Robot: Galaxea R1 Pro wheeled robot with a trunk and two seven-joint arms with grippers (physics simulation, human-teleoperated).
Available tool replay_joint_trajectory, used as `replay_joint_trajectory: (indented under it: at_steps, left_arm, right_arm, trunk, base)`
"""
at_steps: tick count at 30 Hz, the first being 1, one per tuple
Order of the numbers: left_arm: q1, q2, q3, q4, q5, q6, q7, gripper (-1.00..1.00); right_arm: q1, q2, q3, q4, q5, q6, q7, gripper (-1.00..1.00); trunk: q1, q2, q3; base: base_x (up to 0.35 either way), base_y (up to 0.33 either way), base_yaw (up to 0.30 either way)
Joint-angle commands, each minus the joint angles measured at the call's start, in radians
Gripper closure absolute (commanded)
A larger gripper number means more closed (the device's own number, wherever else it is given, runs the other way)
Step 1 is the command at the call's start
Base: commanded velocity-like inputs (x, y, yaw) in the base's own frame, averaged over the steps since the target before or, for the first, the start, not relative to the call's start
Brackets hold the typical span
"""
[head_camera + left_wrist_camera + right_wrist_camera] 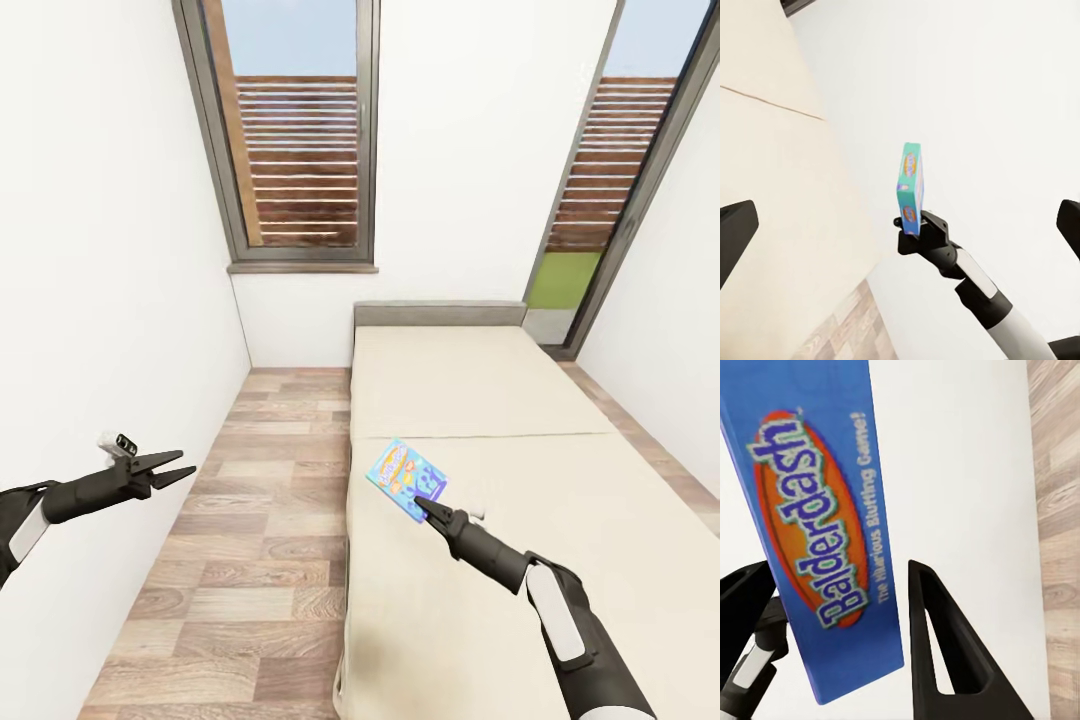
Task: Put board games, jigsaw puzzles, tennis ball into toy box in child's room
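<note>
A blue board game (405,478) with yellow cartoon print is clamped at one corner by my right gripper (428,512), just above the cream bed (520,400) near its left edge. From the left wrist view the box (911,187) stands on edge, lifted off the cover by the right gripper (912,229). The right wrist view shows its "Balderdash" face (817,510) between the dark fingers (945,645). My left gripper (168,470) hangs open and empty over the floor, left of the bed; its fingers (735,232) are spread wide.
The bed's grey headboard (440,314) meets the far wall between two tall dark-framed windows (300,130). A strip of wood-plank floor (260,540) runs between the bed and the white left wall (100,300).
</note>
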Motion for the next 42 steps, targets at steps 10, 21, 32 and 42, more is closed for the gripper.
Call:
replay_joint_trajectory:
  at_steps: [10,21,32,42]
  left_arm:
    - [-0.001,-0.003,-0.001,0.000,0.001,0.011,-0.004,-1.00]
    - [-0.001,-0.010,-0.003,0.000,0.001,0.011,-0.004,-1.00]
    - [-0.001,-0.010,-0.003,0.000,0.001,0.011,-0.004,-1.00]
    - [-0.001,-0.011,-0.003,0.000,0.001,0.011,-0.004,-1.00]
  right_arm:
    - [-0.004,-0.042,-0.006,-0.001,-0.007,0.026,-0.014,1.00]
    - [-0.002,-0.048,-0.006,0.000,-0.008,0.024,-0.008,1.00]
    - [-0.002,-0.047,-0.006,-0.001,-0.009,0.018,-0.002,1.00]
    - [-0.002,-0.047,-0.006,-0.001,-0.009,0.016,-0.002,1.00]
  trunk:
    - [-0.038,0.069,0.030]
    - [-0.080,0.146,0.067]
    - [-0.123,0.223,0.118]
    - [-0.161,0.293,0.166]
  base:
    - [0.000,0.000,0.000]
    - [0.000,0.000,0.000]
    - [0.000,0.000,0.000]
    - [0.000,0.000,0.000]
